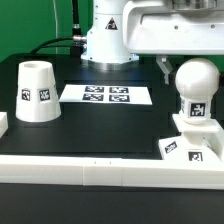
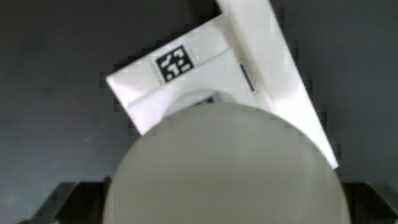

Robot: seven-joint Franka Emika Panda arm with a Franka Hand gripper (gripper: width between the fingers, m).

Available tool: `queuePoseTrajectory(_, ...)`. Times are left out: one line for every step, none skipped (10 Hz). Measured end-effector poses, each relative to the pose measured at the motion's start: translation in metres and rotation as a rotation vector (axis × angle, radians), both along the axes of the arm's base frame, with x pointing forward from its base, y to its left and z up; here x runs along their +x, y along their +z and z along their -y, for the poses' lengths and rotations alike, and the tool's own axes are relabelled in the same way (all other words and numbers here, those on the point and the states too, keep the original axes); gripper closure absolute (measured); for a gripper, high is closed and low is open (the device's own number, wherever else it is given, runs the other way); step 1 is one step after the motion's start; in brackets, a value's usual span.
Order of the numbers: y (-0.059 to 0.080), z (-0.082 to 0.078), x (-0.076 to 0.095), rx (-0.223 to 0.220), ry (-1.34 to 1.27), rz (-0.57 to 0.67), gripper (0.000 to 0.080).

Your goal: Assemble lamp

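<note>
One relation decides the coming move: the claw (image 1: 183, 66) sits at the round head of the bulb (image 1: 195, 80), and the bulb's long axis runs straight down from it, upright, to the base (image 1: 190, 145) directly below. The jaws are pressed on the head (the wrist view shows only the head filling the space between two dark edges, and the exterior view shows one dark finger (image 1: 163, 66) beside it). The bulb's stem meets the top of the base, which lies on the bench (image 1: 120, 125) at the exterior view's right, near the front. My reading is that the bulb is being seated, so any motion should follow that vertical axis. The shade (image 1: 35, 92) stands wide end down, well apart at the exterior view's left, past the marker board (image 1: 105, 95), and looks to be next.
</note>
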State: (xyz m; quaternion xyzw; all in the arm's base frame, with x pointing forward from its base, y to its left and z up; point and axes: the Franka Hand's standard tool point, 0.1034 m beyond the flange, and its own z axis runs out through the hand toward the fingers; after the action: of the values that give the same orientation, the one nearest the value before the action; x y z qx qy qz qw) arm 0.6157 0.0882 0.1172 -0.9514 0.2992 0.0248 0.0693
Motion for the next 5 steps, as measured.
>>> queuePoseTrajectory(-0.0004,-0.0024,-0.0005,0.0,-0.084,-0.014,0.022)
queuePoseTrajectory(-0.0004,-0.0043,-0.0008,0.0,-0.139,-0.023,0.022)
queuePoseTrajectory(-0.0002,-0.006,-0.0007,0.0,-0.223,-0.035,0.022)
queuePoseTrajectory(0.0004,-0.008,-0.0004,0.005,-0.3,-0.046,0.022)
queuePoseTrajectory(0.0008,-0.0085,-0.0001,0.014,-0.344,-0.055,0.022)
